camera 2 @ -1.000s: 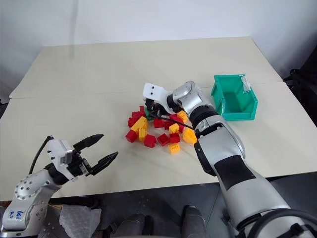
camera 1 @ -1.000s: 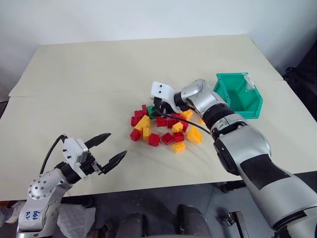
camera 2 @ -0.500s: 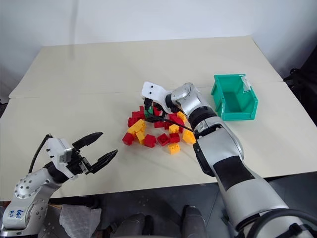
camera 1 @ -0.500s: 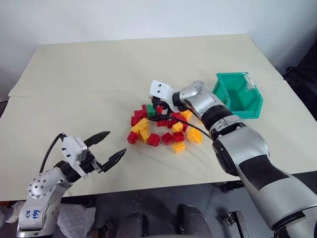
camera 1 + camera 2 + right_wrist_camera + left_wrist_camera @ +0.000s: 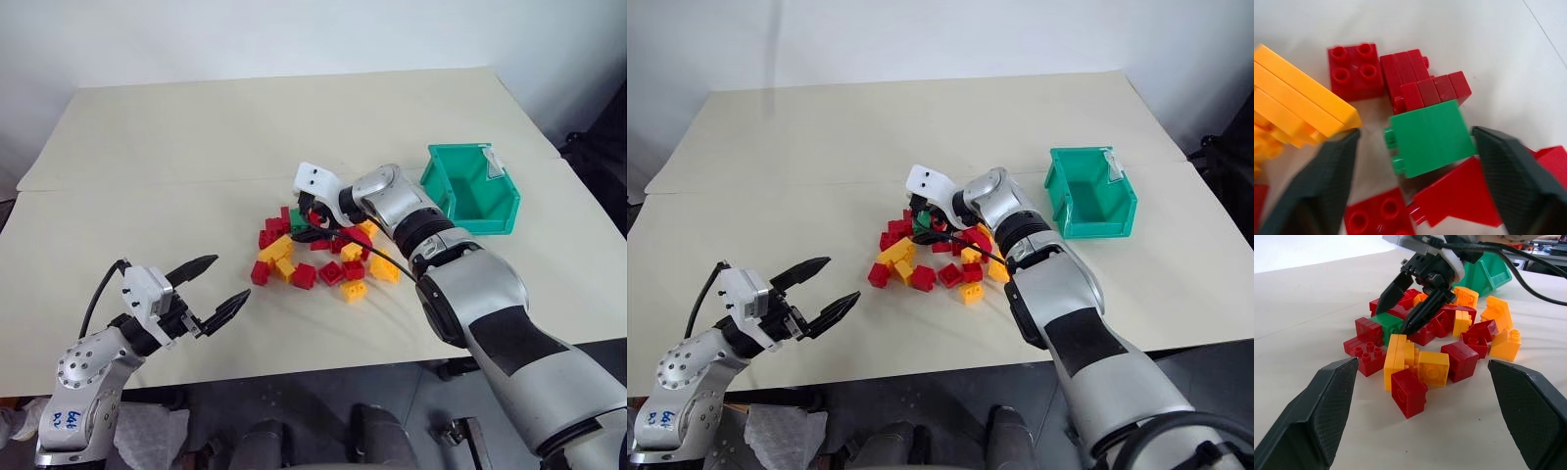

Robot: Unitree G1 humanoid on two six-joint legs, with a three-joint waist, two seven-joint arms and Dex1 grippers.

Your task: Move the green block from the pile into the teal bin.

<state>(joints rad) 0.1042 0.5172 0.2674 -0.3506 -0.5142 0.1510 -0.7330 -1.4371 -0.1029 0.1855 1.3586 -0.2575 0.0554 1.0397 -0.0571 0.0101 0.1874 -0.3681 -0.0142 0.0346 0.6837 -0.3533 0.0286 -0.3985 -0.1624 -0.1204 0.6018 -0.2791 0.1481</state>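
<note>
Looking across your surface (image 5: 196, 147), the teal bin (image 5: 473, 188) sits near the right edge, the pile (image 5: 323, 250) at the middle. Your right gripper (image 5: 1408, 308) is spread astride the green block (image 5: 1430, 137) at the pile's far side; left gripper (image 5: 214, 291) spread near the front edge.

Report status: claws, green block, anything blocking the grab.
Right claw open, straddling green block, not gripped. Left claw open, idle. Block in pile; red bricks crowd it. Teal bin empty.
</note>
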